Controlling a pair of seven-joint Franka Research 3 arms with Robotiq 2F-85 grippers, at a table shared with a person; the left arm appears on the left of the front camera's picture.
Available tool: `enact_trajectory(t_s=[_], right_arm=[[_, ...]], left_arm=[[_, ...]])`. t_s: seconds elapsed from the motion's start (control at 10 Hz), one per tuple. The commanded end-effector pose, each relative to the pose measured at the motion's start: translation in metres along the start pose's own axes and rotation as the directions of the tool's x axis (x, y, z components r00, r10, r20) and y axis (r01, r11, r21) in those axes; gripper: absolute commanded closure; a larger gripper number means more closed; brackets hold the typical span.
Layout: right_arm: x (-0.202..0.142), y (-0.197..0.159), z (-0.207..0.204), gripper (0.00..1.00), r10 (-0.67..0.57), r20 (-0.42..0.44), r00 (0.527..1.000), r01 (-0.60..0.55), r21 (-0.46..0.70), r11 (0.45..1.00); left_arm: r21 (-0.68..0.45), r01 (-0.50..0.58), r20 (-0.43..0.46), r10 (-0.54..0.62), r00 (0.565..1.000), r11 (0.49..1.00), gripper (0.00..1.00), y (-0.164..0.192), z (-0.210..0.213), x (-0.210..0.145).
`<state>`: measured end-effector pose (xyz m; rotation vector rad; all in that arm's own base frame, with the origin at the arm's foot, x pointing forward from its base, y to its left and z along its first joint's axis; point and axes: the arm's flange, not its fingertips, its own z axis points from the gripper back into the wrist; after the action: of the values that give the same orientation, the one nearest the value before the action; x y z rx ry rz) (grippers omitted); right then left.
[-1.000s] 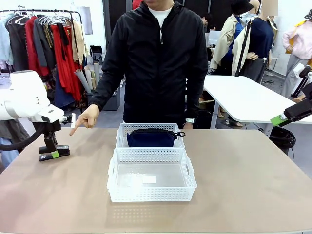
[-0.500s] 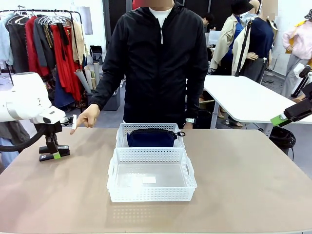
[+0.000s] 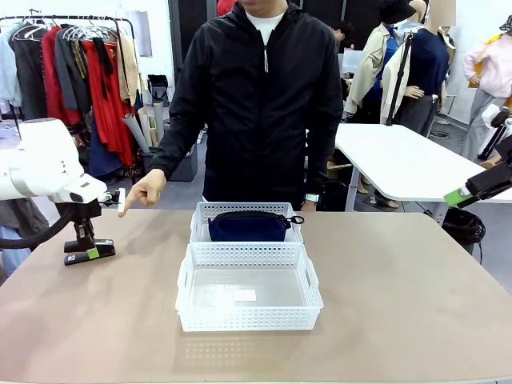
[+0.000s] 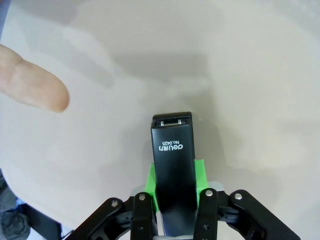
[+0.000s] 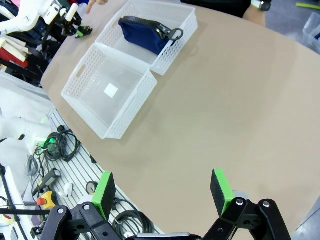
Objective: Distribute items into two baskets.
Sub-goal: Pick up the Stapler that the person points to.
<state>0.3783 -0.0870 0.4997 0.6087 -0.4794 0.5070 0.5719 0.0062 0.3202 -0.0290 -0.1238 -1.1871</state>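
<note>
On the table's left, my left gripper is shut on the black stapler, which rests on the tabletop. In the left wrist view the stapler sits clamped between the green pads. The navy pouch lies in the far white basket. In front of it, the near basket holds nothing but its label. My right gripper hangs open and high off the table's right side, looking down on both baskets and the pouch.
A person in a black jacket stands at the far edge, one hand pointing down near my left gripper; the fingertip is close to the stapler. The beige table has free room on its right half.
My left gripper has closed on the stapler. The person's pointing hand has lifted slightly. The right arm has not moved.
</note>
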Motion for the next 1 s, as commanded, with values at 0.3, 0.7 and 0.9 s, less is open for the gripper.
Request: enact_trajectory(t_s=[0.3, 0.7, 0.9], right_arm=[[0.001, -0.001, -0.001, 0.0, 0.004, 0.004, 1.0, -0.003, -0.005, 1.0], [0.001, -0.001, -0.001, 0.0, 0.004, 0.004, 1.0, -0.003, -0.005, 1.0], [0.001, -0.001, -0.001, 0.0, 0.004, 0.004, 1.0, -0.003, -0.005, 1.0]], left_arm=[[0.0, -0.001, 0.0, 0.001, 1.0, 1.0, 1.0, 0.0, 0.0, 0.0], [0.0, 0.0, 0.0, 0.0, 1.0, 1.0, 1.0, 0.0, 0.0, 0.0], [-0.012, 0.013, -0.017, -0.014, 1.0, 1.0, 1.0, -0.007, 0.04, -0.002]])
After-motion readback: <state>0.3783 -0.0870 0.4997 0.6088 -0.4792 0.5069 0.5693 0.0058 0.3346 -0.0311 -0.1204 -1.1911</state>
